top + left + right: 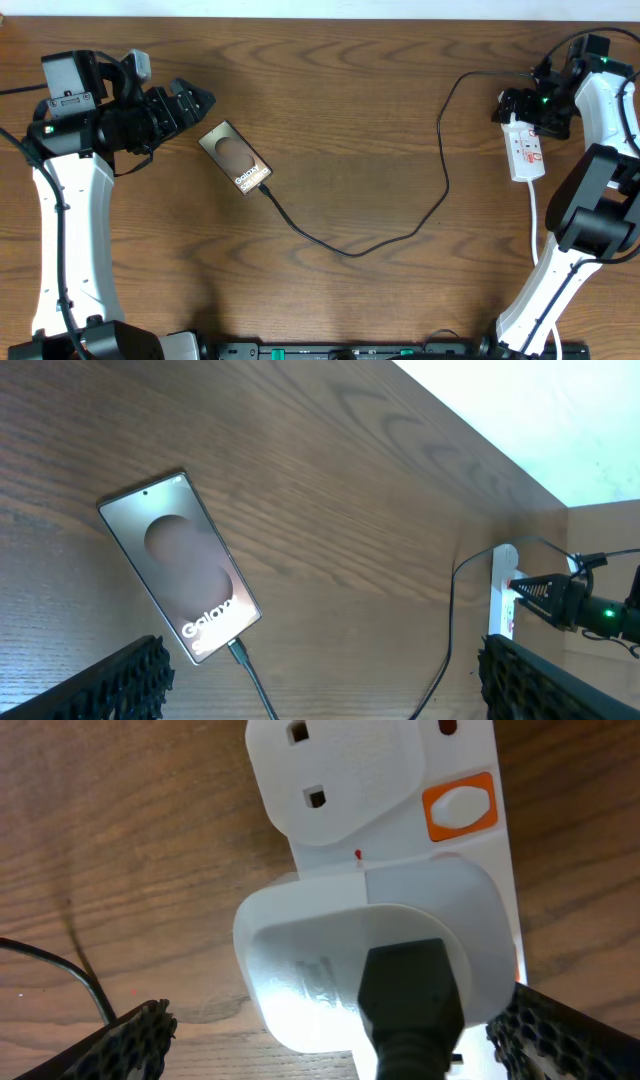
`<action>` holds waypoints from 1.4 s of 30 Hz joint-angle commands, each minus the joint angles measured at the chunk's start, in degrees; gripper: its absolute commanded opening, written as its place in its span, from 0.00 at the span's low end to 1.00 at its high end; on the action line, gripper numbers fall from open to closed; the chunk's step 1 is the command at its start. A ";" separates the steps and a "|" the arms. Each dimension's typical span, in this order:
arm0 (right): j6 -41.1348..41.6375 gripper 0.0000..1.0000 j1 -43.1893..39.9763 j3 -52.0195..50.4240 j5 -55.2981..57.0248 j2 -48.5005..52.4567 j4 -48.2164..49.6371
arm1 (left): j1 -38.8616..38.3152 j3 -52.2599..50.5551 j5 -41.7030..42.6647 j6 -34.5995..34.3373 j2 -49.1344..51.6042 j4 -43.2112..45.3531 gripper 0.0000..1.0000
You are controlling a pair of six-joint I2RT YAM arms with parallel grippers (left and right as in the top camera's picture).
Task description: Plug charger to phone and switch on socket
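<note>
My left arm rises from the near left corner, its white link running away from me and the wrist turned right, high over the wooden surface (pixel 350 100). My left gripper (pixel 203 101) has its fingers (pixel 110 680) spread wide with nothing between them. The phone (pixel 235 158) lies flat just ahead of those tips and a little nearer me, apart from them, and nothing stands between us. It lies aslant with its lettered end pointing away from the gripper.

The charger (pixel 350 250) has its tip seated in that lettered end. From there the thin black cable runs off to the right in a loose loop across the surface, then climbs away toward my right gripper.

My right arm comes up from the near right corner, folds at the elbow, and bends its wrist back left. My right gripper (pixel 512 108) hangs over the far end of the socket (pixel 525 150). Its fingers (pixel 135 1038) are apart, one on each side of a white adapter (pixel 330 960) plugged into the strip. A black lead (pixel 405 995) goes into the adapter. I cannot tell whether the fingers touch the adapter.

Just beyond it on the strip is a bare outlet (pixel 330 780), with an orange switch (pixel 460 805) beside that. I cannot tell whether that switch is on or off.
</note>
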 commanded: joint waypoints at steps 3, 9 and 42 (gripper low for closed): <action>-0.74 0.99 -0.50 0.81 -0.90 0.52 0.07 | 0.04 0.59 -0.72 0.81 0.57 -0.31 0.93; -0.70 0.99 -0.48 0.81 -0.92 0.55 0.07 | 0.04 0.59 -0.72 0.81 0.57 -0.33 0.93; 0.57 0.99 -0.44 -2.95 -2.75 0.57 2.16 | 0.04 0.59 -0.74 1.44 0.57 -0.96 0.93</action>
